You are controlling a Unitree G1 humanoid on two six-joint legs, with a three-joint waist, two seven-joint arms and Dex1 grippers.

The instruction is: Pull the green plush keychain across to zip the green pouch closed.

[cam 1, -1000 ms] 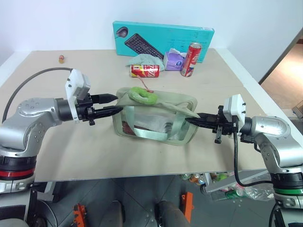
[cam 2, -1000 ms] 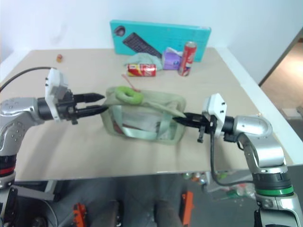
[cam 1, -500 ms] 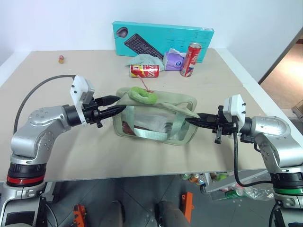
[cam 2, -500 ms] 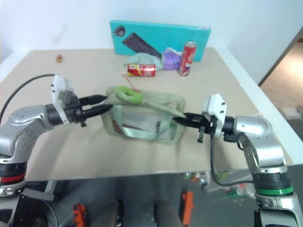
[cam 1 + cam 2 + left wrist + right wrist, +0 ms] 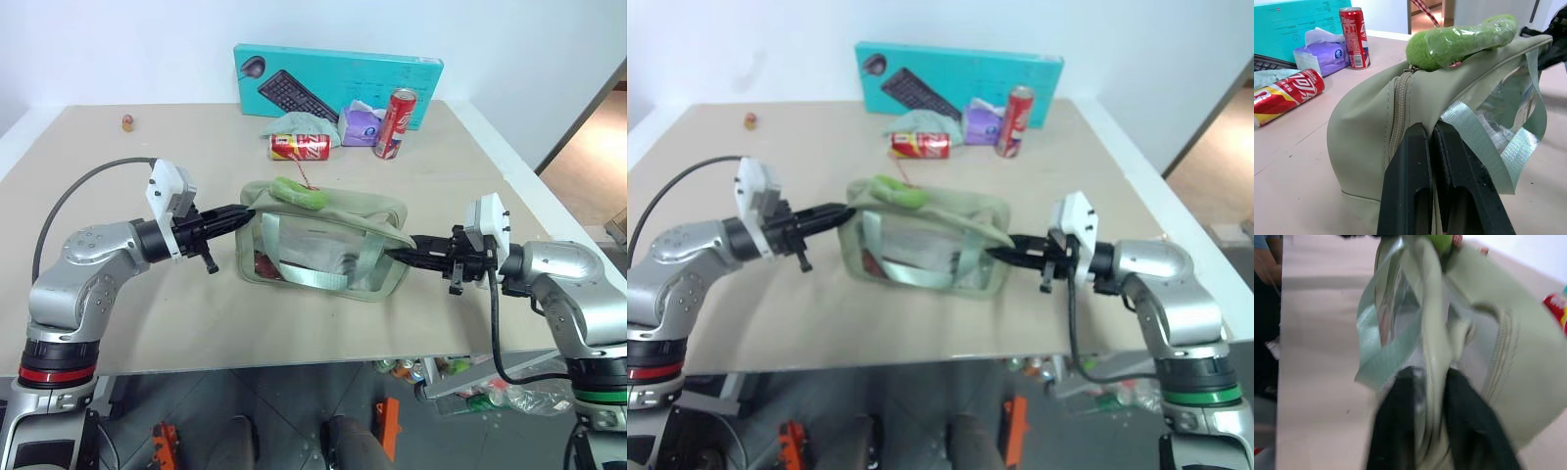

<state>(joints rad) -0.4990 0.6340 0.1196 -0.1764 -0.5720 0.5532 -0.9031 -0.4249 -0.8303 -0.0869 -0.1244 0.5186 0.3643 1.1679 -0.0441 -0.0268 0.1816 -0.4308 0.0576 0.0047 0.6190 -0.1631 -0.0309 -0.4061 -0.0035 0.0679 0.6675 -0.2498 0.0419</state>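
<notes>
Your beige worktop (image 5: pixel 147 323) carries the sage-green fabric pouch (image 5: pixel 323 245): left tool (image 5: pixel 245 211) clenched on its end, right tool (image 5: pixel 400 254) straddling the other, partly parted.

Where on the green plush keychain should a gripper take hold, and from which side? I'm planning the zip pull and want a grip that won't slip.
Probably across the middle of the green plush keychain, coming from above. It lies lengthwise on top of the green pouch, a soft fuzzy roll with both long sides exposed, so fingers could straddle it there.
</notes>
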